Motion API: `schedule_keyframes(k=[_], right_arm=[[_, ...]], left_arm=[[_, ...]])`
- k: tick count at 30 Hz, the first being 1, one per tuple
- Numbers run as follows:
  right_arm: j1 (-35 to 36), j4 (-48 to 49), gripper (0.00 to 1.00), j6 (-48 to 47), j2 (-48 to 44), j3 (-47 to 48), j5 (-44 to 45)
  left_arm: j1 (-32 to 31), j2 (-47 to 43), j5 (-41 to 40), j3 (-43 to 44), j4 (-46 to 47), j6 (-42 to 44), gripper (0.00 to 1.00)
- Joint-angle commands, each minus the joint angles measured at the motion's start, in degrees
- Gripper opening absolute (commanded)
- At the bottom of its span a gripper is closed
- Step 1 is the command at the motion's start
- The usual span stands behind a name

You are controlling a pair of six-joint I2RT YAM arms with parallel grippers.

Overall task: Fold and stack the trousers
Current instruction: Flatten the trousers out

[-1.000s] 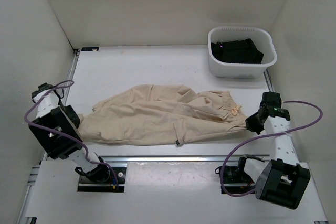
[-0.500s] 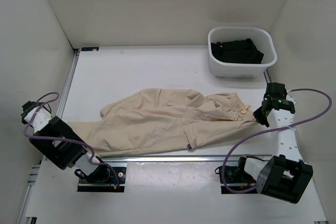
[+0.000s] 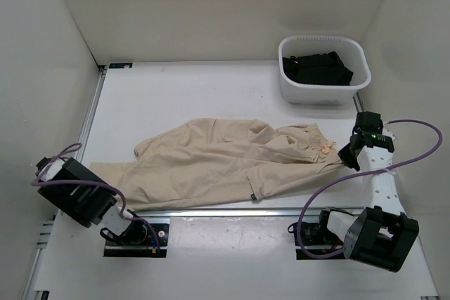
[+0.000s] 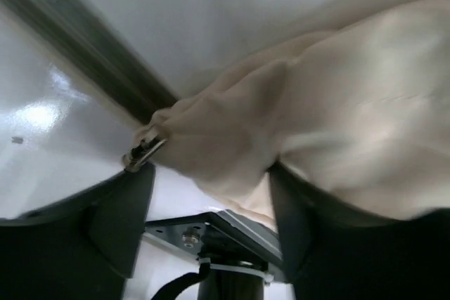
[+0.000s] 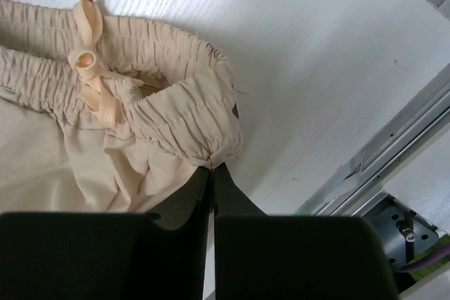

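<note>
The beige trousers (image 3: 211, 163) lie stretched left to right across the table, with the waistband and drawstring bow (image 3: 325, 147) at the right and the leg end at the left. My right gripper (image 3: 346, 158) is shut on the waistband edge; the right wrist view shows its fingertips (image 5: 212, 168) pinching the gathered elastic (image 5: 183, 114). My left gripper (image 3: 86, 172) is at the leg end. In the left wrist view its fingers (image 4: 123, 216) stand wide apart with bunched fabric (image 4: 225, 138) lying between them, and the gripper (image 4: 209, 173) looks open.
A white basket (image 3: 358, 83) holding black garments (image 3: 316, 68) stands at the back right. Metal rails run along the front edge (image 3: 225, 212) and the left edge (image 3: 91, 117). White walls enclose the table. A cable (image 3: 415, 152) loops off the right arm.
The trousers were pulled out longer, the leg end going left and the waistband right and farther back. Since then the left arm has dropped toward the near edge; the fabric has stayed put.
</note>
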Motion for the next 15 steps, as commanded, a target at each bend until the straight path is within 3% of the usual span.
schedule_keyframes(k=[1,2,4,8,9,10,11,13,15], right_arm=[[-0.7,1.7,0.0,1.5,0.4,-1.6,-0.5],[-0.7,-0.2,0.0,2.4,0.4,-1.6,0.0],[-2.3,-4.4,0.0,6.0,-2.0,-0.3,5.8],[-2.3,-15.8,0.0,15.0,-9.8,-2.6,16.8],[-2.3,-17.8,0.07,16.2,-11.4,-3.8,20.8],[-2.3,-17.8,0.42,16.7,-14.4,-4.7,21.8],[-2.3,-16.8,0.62,16.0,-15.6,-4.7,21.8],[-2.3,-13.6,0.79,14.2,-16.9,-4.0,21.1],[-2.3,-11.0,0.82,10.3,-15.8,-1.4,19.3]], left_arm=[[0.1,6.6,0.1,3.3,5.8,0.1,0.74],[0.1,7.9,0.1,4.7,5.8,0.1,0.6],[-0.4,8.7,-2.3,6.6,5.8,0.1,0.51],[-0.4,5.7,-6.9,5.8,5.8,0.1,0.51],[-0.4,4.7,-6.9,5.2,5.1,0.1,0.52],[-0.4,3.7,-6.9,5.2,4.3,0.1,0.57],[-0.4,1.4,-6.9,5.2,3.1,0.1,0.61],[-0.4,-0.7,-2.6,8.0,-2.4,0.1,0.71],[-2.4,-3.2,1.4,14.1,-6.5,0.1,0.79]])
